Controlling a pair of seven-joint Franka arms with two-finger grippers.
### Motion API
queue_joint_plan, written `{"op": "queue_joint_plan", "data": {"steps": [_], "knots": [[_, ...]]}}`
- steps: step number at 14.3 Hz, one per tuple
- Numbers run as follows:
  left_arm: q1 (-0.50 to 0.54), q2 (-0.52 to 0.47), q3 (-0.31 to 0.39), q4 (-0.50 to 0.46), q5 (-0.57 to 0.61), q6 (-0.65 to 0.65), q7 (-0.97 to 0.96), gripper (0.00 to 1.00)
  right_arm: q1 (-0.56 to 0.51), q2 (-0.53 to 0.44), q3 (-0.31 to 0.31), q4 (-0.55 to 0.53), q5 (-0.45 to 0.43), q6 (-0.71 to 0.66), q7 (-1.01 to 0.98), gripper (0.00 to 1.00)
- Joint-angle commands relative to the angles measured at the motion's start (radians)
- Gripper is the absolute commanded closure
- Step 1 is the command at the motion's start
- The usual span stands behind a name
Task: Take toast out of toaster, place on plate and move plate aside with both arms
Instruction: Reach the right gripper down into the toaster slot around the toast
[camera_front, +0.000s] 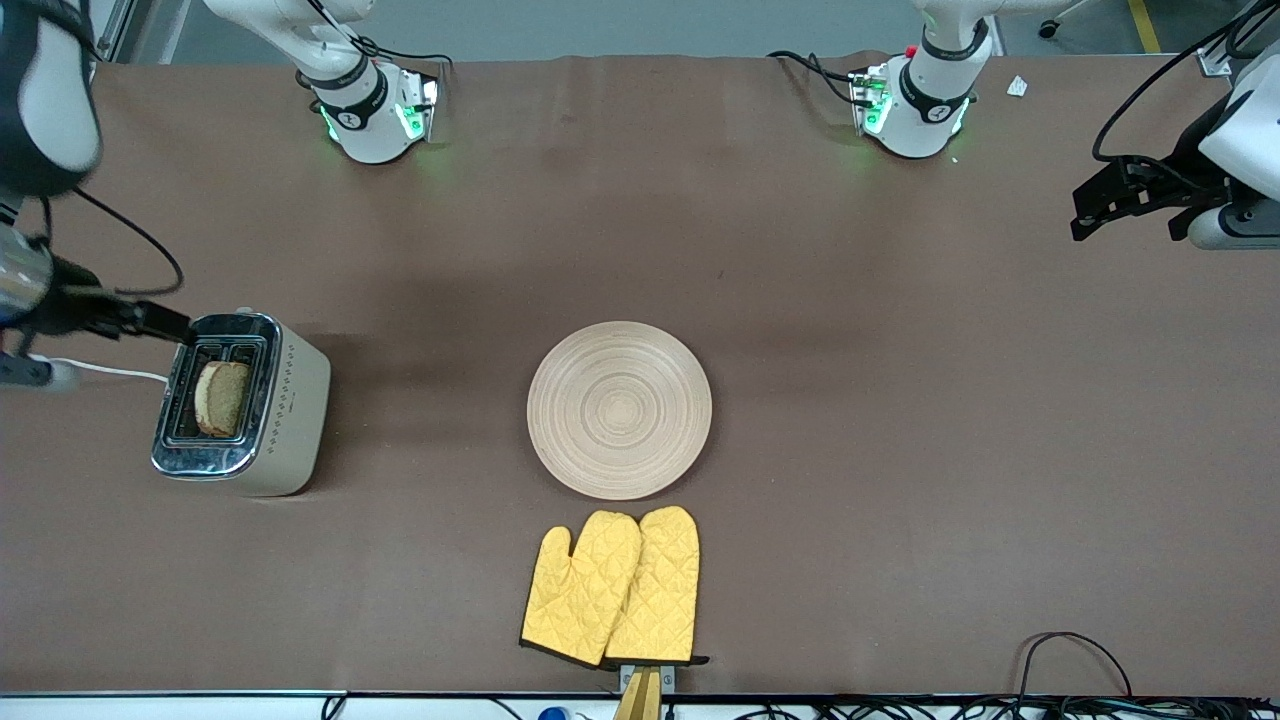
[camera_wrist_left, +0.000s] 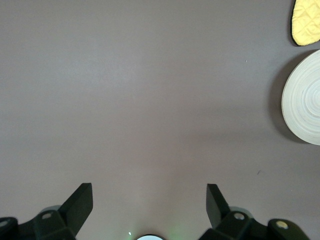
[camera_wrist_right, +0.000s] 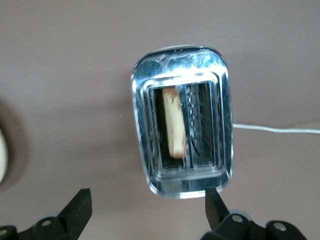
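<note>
Right wrist view: I see right gripper (camera_wrist_right: 147, 207) released above chrome toaster (camera_wrist_right: 180, 117); speckled brown toast slice (camera_wrist_right: 175, 122) in the middle. Left gripper (camera_wrist_left: 150, 202) released over brown tablecloth (camera_wrist_left: 150, 100).

Partly hidden or cut off:
- Light-brown speckled toast slice (camera_front: 222, 398): lower part sunk in a slot of the chrome-topped cream toaster (camera_front: 290, 410); its full outline is not visible.
- Round pale beige ringed plate (camera_wrist_left: 305, 102): cropped by the left wrist view's edge.
- Yellow quilted oven mitts (camera_front: 612, 588): one overlaps the other; apparently a pair.
- Right arm's black two-finger gripper (camera_front: 165, 322): arm cropped at the front view's edge.
- Left arm's black two-finger gripper (camera_front: 1100, 205): arm cropped at the front view's edge.
</note>
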Motion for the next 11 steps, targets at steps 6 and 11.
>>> {"op": "queue_joint_plan", "data": {"steps": [6, 11], "knots": [[0.0, 0.011, 0.002, 0.021, 0.016, -0.016, 0.013, 0.0, -0.068, 0.158, 0.017, -0.029, 0.016, 0.158, -0.13, 0.28], [0.003, 0.01, 0.002, 0.021, 0.016, -0.016, 0.018, 0.0, -0.068, 0.164, 0.016, -0.026, 0.013, 0.135, -0.188, 0.75]]}}
